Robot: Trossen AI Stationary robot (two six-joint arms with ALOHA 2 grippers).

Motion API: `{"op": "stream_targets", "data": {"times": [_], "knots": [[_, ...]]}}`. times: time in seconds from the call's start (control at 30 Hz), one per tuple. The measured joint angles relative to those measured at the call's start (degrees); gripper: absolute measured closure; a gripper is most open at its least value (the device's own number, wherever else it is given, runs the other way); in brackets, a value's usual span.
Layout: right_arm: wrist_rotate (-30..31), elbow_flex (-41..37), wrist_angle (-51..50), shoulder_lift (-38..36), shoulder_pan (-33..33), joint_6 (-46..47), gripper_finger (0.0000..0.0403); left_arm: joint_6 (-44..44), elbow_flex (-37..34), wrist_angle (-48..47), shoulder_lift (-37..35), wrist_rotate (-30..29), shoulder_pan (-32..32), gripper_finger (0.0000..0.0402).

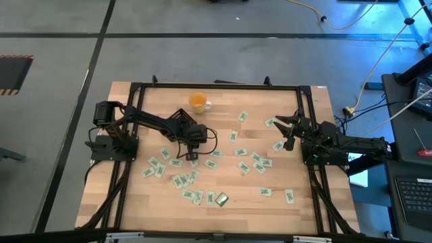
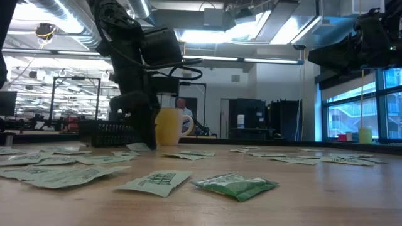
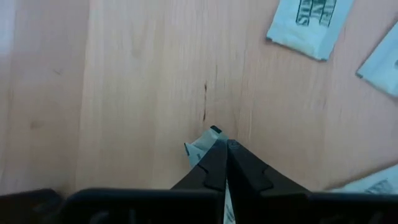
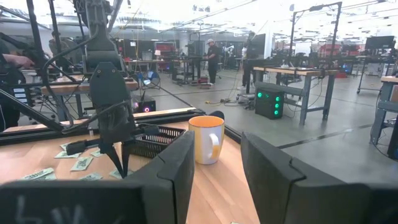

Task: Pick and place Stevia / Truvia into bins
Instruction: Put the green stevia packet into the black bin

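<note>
Left wrist view is showing the left gripper (image 3: pixel 225 146) pinched tight on a pale sachet (image 3: pixel 198 149), only a corner of which is peeking out beside the dark fingertips; the rest is lying hidden under the fingers. Printing on the neighbouring sachets (image 3: pixel 306 25) is cut off by the frame edge. From above, many small green-and-white Stevia packets (image 1: pixel 244 165) are lying scattered flat across the wooden table (image 1: pixel 135 202), thickest near its middle. The black tray (image 4: pixel 149 140) is sitting just beside the orange cup (image 1: pixel 197 102), mostly covered by the left arm in the high view. The right gripper (image 1: pixel 283 133) is hovering with fingers partly open, empty, near the table's right side.
</note>
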Motion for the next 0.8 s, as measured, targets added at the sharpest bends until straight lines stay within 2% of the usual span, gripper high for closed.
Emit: {"op": "stream_targets", "data": {"times": [0.2, 0.3, 0.5, 0.67, 0.8], "knots": [[0.0, 0.0, -0.1, 0.0, 0.0, 0.0, 0.0268, -2.5, 4.1, -1.0, -2.5, 1.2, 0.0, 0.0399], [0.0, 0.0, 0.0, 0.0, 0.0, 0.0, 0.0268, -2.5, 6.0, -5.9, -5.1, 0.8, 0.0, 0.0399], [0.0, 0.0, 0.1, 0.0, 0.0, 0.0, 0.0268, -5.9, 6.2, -16.3, -11.4, -6.5, 0.3, 0.0398], [0.0, 0.0, 0.1, 0.0, 0.0, 0.1, 0.0268, -8.7, 3.7, -17.7, -15.6, -13.3, 1.2, 0.0399], [0.0, 0.0, 0.1, 0.0, 0.0, 0.1, 0.0268, -9.0, 1.5, -18.1, -16.4, -15.3, 3.1, 0.0398]]}}
